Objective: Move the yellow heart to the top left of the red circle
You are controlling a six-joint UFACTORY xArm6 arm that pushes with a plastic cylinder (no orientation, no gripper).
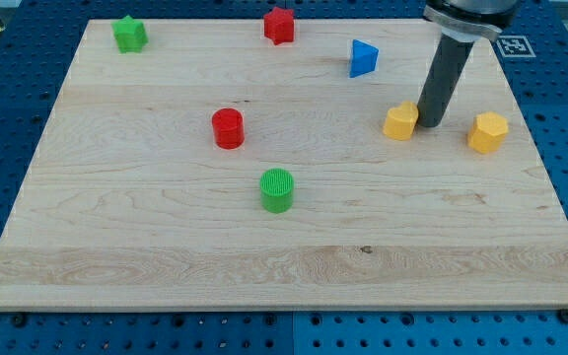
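Note:
The yellow heart (400,122) lies on the wooden board at the view's right of centre. The red circle (228,128) stands well to its left, near the board's middle. My tip (430,124) rests right against the yellow heart's right side, between it and a yellow hexagon (487,131).
A green circle (277,190) stands below and right of the red circle. A blue triangle (363,58) lies above the yellow heart. A red star (279,25) and a green star (129,34) sit near the board's top edge (264,18).

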